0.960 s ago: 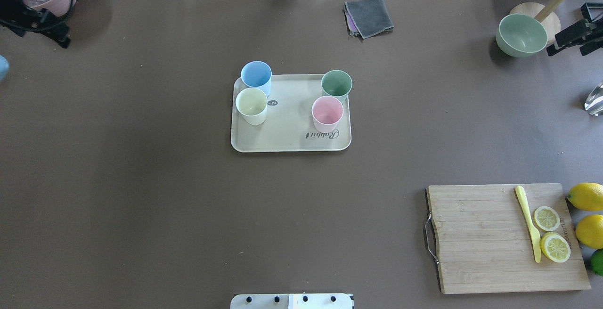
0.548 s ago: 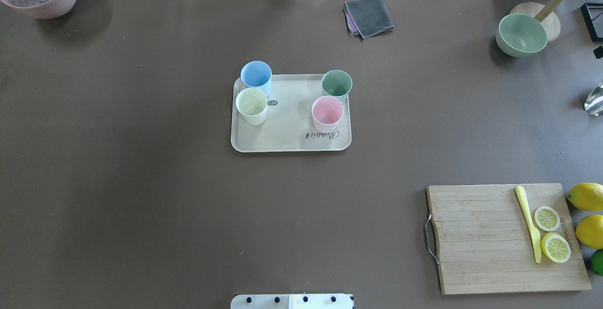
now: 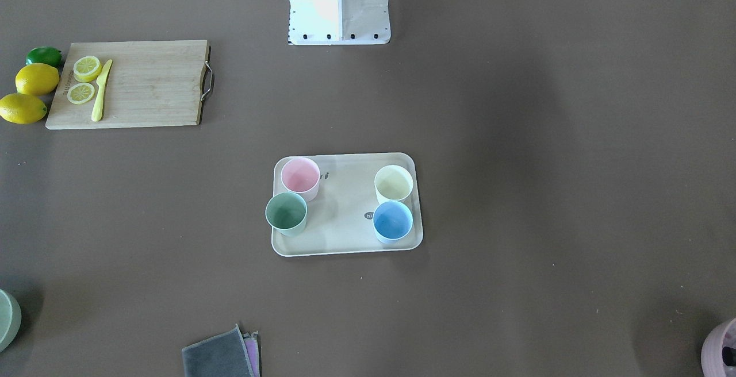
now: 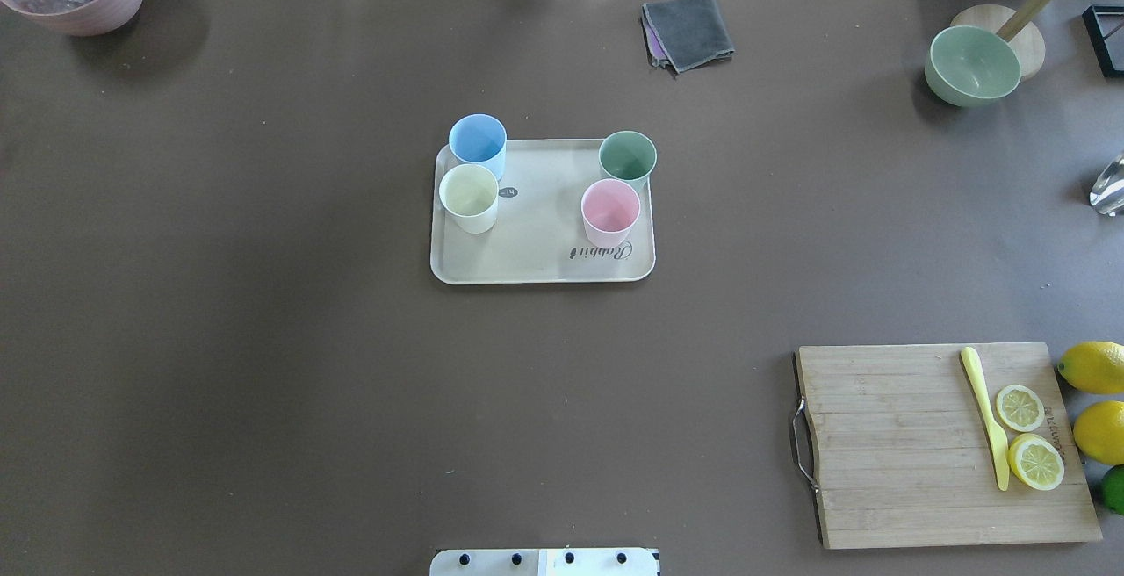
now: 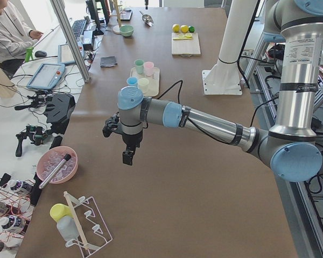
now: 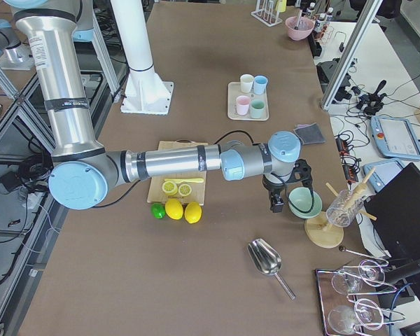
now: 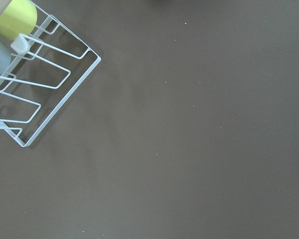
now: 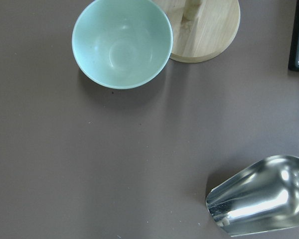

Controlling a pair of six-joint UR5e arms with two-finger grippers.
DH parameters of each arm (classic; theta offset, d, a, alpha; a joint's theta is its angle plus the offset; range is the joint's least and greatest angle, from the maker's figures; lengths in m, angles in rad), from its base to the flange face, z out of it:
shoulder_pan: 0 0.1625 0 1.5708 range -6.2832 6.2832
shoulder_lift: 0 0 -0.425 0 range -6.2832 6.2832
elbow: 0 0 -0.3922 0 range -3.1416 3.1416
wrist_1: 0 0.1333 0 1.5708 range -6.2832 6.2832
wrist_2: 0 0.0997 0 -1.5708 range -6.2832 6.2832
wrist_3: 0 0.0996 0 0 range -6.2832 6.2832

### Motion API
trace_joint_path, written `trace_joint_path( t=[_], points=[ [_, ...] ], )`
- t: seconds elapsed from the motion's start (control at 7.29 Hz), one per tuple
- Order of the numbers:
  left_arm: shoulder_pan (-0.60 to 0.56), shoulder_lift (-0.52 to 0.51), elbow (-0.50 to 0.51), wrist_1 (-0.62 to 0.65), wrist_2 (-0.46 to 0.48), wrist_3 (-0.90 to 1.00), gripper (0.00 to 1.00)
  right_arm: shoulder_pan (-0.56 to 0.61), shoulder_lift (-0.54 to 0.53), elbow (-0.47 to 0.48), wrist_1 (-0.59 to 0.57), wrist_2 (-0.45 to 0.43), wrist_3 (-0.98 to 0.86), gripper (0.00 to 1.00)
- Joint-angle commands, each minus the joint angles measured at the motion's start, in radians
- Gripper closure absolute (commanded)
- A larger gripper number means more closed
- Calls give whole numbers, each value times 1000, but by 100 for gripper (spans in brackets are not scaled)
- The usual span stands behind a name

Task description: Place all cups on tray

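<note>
Overhead exterior shows four cups (image 4: 610, 207) on the tray (image 4: 536, 247), so nothing looks left to move; I cannot tell if left gripper (image 5: 127, 157) or right gripper (image 6: 276, 205) is open.

4 cups (image 4: 609, 207) stand paired at the 2 short ends of the tray (image 4: 536, 238), an open lane between.
</note>
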Motion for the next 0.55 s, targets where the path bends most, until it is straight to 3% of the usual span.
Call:
trace_joint_path(
  t=[0.0, 0.41],
  points=[
    [2, 1, -2, -17, -4, 1, 2, -8, -18, 11, -6, -17, 0, 0],
    [2, -2, 0, -84, -3, 8, 2, -9, -37, 32, -6, 3, 9, 0]
  ],
)
